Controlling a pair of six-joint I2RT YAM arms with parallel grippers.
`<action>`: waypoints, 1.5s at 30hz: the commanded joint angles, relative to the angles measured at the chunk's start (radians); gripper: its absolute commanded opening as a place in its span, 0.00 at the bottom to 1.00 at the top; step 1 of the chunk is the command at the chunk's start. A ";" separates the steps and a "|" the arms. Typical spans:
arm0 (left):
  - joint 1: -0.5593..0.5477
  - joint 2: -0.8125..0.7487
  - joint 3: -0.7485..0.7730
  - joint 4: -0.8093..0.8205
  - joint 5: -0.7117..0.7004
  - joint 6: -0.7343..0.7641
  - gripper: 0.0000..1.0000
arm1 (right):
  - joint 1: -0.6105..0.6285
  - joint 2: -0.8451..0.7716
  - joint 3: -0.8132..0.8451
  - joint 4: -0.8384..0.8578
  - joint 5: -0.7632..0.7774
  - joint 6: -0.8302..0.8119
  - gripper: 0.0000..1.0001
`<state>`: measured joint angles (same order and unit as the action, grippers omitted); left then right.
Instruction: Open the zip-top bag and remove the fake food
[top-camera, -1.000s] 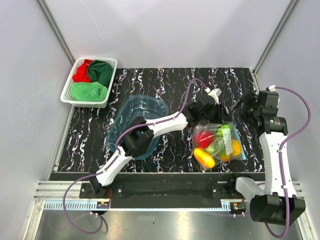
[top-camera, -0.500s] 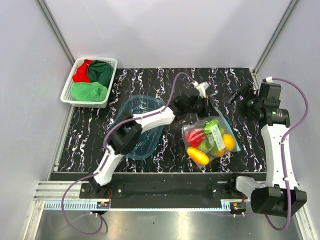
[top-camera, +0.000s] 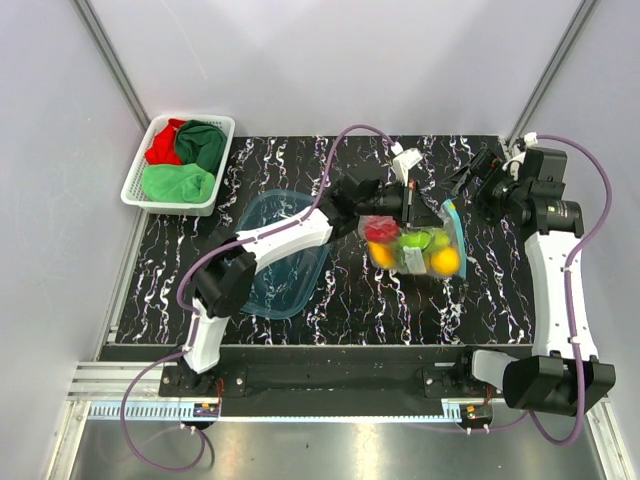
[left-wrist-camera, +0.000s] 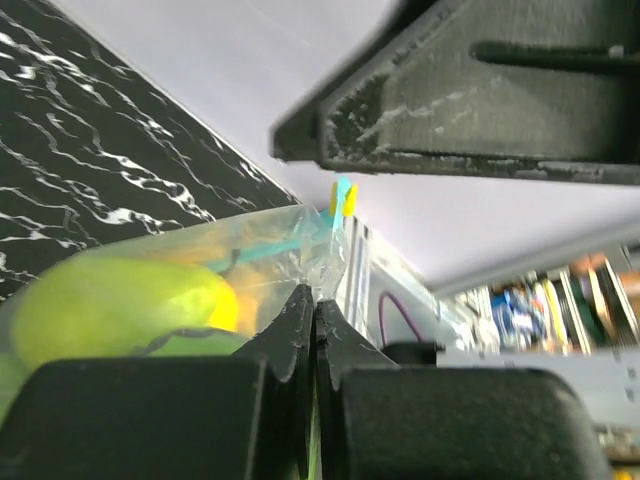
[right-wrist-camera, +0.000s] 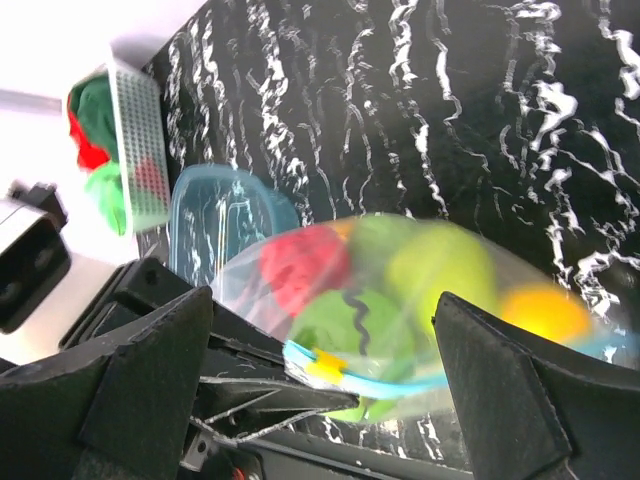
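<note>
The clear zip-top bag (top-camera: 415, 247) hangs above the mat, its teal zip strip (right-wrist-camera: 420, 381) and yellow slider (right-wrist-camera: 325, 365) toward the right arm. Inside it is fake food: a red piece (top-camera: 380, 228), green pieces (top-camera: 412, 240) and an orange one (top-camera: 445, 261). My left gripper (top-camera: 412, 205) is shut on the bag's plastic by the zip strip, and the pinch shows in the left wrist view (left-wrist-camera: 315, 300). My right gripper (top-camera: 472, 180) is open just right of the bag. In the right wrist view its fingers (right-wrist-camera: 150, 380) stand wide apart before the bag's mouth (right-wrist-camera: 380, 290), not touching it.
A translucent blue tub (top-camera: 278, 250) lies on the black marbled mat (top-camera: 300, 170) under the left arm. A white basket (top-camera: 222, 130) with red and green cloths stands at the back left. Grey walls close in the back and both sides.
My left gripper has lifted the bag off the mat and carried it back and a little left. The right gripper has drawn back and up a little, staying open.
</note>
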<state>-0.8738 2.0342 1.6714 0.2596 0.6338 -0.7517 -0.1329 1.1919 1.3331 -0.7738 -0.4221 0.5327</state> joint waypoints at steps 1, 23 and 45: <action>0.024 -0.019 0.071 0.009 0.174 0.077 0.00 | 0.001 -0.021 0.006 0.083 -0.118 -0.099 1.00; 0.176 0.205 0.111 1.028 0.756 -0.709 0.00 | 0.001 -0.181 -0.514 1.036 -0.563 0.204 0.68; 0.222 0.084 -0.047 0.792 0.636 -0.469 0.00 | 0.003 -0.161 -0.529 0.901 -0.580 0.070 0.55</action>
<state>-0.6552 2.1799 1.6318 0.9970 1.3132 -1.2564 -0.1329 1.0386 0.7998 0.1589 -1.0042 0.6640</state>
